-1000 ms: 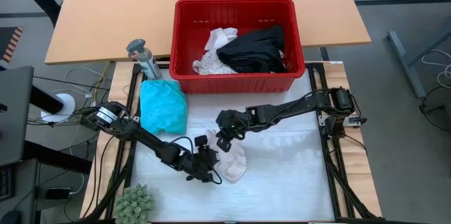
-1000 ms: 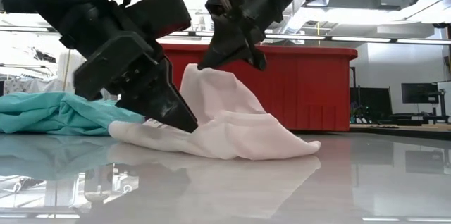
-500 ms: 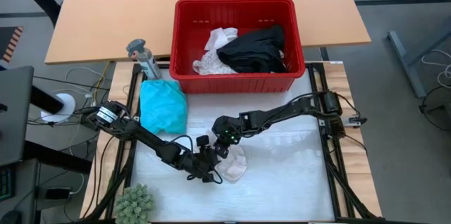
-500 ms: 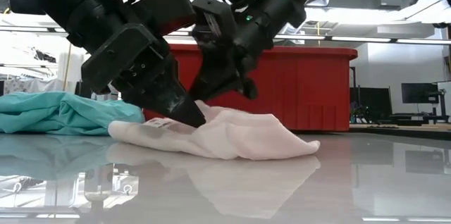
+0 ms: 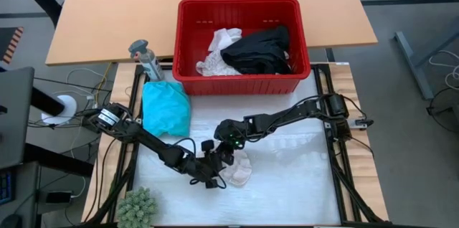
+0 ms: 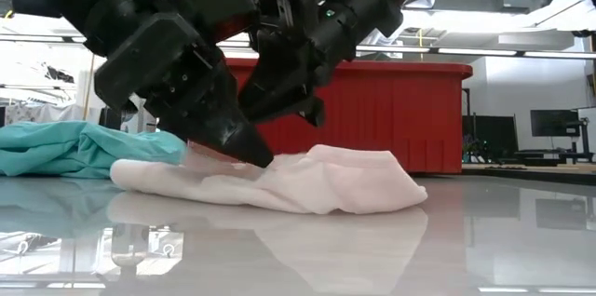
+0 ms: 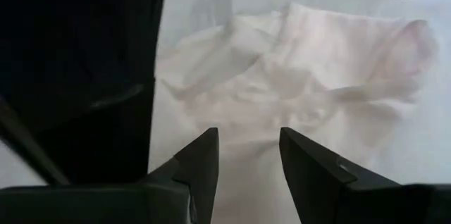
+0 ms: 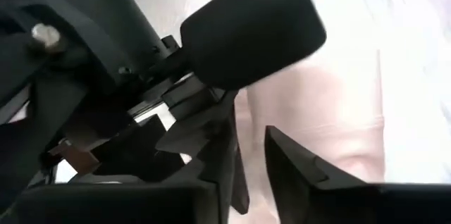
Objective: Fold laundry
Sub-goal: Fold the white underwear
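A cream garment (image 5: 239,171) lies low and crumpled on the white table; it also shows in the low view (image 6: 335,180). My left gripper (image 5: 216,170) comes in from the table's left and is part open over the garment's left part (image 7: 248,139). My right gripper (image 5: 228,149) hovers just above the garment's far side (image 6: 279,114), fingers slightly apart (image 8: 251,155), touching nothing. A teal garment (image 5: 166,107) lies bunched at the table's far left. White (image 5: 219,52) and black (image 5: 258,49) garments sit in the red basket (image 5: 244,1). My left gripper holds nothing; its two fingers stand apart over the cream garment. The fingers slant down from the table's left (image 6: 256,156). Creases run across the garment. The garment lies slack on the table.
The red basket stands along the table's far edge. A grey spray bottle (image 5: 147,59) stands left of it, and a small green fuzzy plant (image 5: 136,208) sits at the near left corner. Bare white table surface (image 5: 294,178) extends right of the cream garment.
My right gripper came down toward the near left, carrying the garment's raised peak. That peak was folded over and now lies flat, and the gripper stands clear above it. The garment has spread out lower and farther toward the table's left. My left gripper has stayed part open, holding nothing.
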